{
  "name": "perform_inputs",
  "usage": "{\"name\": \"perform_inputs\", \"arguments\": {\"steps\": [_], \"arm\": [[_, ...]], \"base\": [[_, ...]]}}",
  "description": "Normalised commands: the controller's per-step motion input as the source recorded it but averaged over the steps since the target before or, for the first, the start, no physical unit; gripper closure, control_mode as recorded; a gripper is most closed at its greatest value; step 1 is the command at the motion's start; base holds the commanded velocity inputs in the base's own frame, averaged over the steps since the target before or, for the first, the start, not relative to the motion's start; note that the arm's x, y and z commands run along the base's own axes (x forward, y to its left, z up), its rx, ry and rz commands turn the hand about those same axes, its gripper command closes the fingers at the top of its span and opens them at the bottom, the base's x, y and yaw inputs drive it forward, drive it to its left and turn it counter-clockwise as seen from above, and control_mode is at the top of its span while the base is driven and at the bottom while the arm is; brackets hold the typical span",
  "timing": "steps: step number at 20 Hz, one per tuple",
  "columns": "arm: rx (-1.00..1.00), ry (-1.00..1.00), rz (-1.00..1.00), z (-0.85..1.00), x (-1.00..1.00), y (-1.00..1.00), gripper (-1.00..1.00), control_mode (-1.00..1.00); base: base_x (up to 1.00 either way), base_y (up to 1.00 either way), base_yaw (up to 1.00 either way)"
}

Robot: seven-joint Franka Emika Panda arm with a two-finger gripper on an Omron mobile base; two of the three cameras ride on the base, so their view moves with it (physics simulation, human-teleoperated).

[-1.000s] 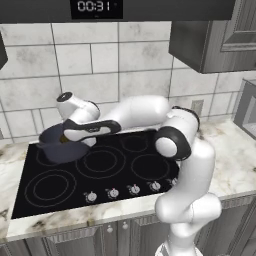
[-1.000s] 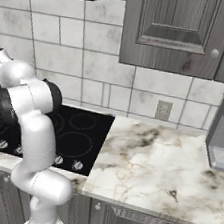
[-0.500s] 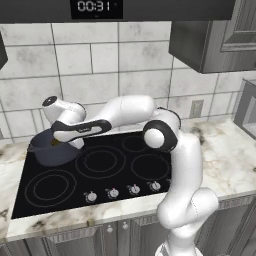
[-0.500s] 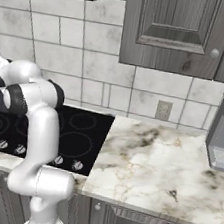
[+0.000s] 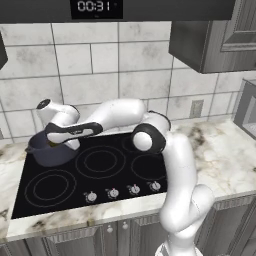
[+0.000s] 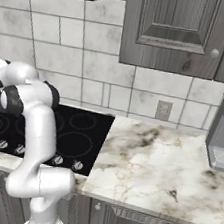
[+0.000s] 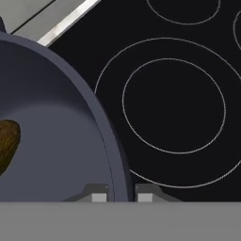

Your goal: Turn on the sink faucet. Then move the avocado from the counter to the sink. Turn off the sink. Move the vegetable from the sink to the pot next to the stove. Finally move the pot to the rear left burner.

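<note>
The end effector [image 7: 117, 194] is clenched on the thin rounded rim of the pot [image 5: 50, 152], one dark fingertip inside the wall and the other outside it. The pot is squat, round and matte blue-grey, and it sits over the rear left corner of the stove [image 5: 115, 175], a flat glossy black glass cooktop marked with thin pale concentric rings and a row of small round knobs along its front edge. Inside the pot, at the left edge of the hand view, lies the avocado [image 7: 7, 143], a brownish-olive rounded lump with a mottled skin, resting on the pot's floor, clear of the smooth curved inner wall in view. The white arm, smooth and tubular with dark joints, reaches from the right across the cooktop to the pot. The worktop [image 6: 161, 171] is white marble with brown-grey veining and a thick rounded edge, stretching to the right of the stove. Behind it rises a wall of pale rectangular tiles [image 6: 84, 39], and grey panelled cabinets [image 6: 171, 31] hang above
</note>
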Motion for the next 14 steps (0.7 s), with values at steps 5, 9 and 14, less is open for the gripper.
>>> {"name": "perform_inputs", "arguments": {"steps": [5,9,14], "arm": [[0.0,0.0,0.0,-0.29,0.22,0.17,1.0,-1.0],[0.01,0.0,0.01,-0.26,0.03,0.07,1.0,-1.0],[0.05,0.0,0.01,-0.16,0.0,0.0,-1.0,-1.0]], "base": [[0.0,0.0,0.0],[0.0,0.0,0.0],[0.0,0.0,0.0]]}}
